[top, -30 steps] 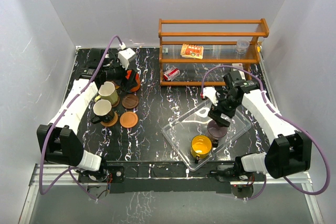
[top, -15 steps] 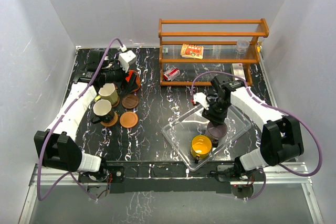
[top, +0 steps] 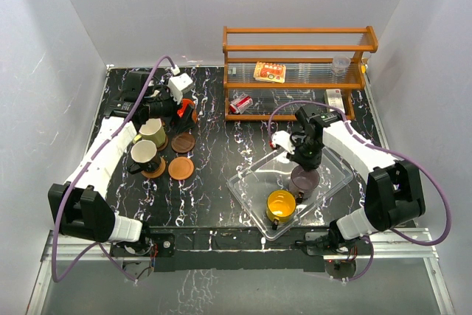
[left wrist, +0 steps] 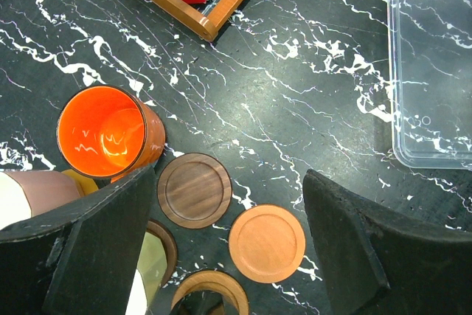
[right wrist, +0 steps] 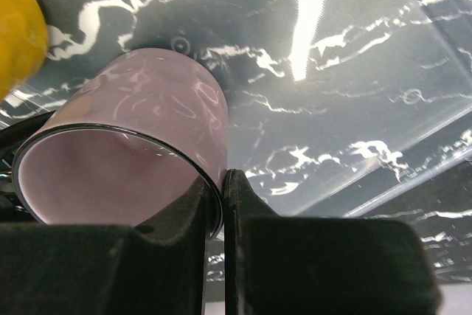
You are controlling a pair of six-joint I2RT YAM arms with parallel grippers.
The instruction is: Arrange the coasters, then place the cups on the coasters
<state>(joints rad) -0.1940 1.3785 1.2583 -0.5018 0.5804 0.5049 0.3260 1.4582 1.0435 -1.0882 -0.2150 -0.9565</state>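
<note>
Yellow cup (top: 281, 204): upright in the near end of the clear tray (top: 247, 184), not yet collected.
Mauve cup (right wrist: 147, 130): in the tray just beyond the yellow one. The right fingers (right wrist: 254, 256) are pinched tight on its rim wall, a hold suited to lifting it out.
Dark brown coaster (left wrist: 195, 189), orange-brown coaster (left wrist: 266, 243): bare, well left of the tray, probably meant for these two cups.
Left fingers (left wrist: 96, 248): spread wide, holding nothing, poised above those coasters beside the orange-red cup (left wrist: 109, 132).
Wooden rack (top: 295, 71): on the worktop beyond the tray.
</note>
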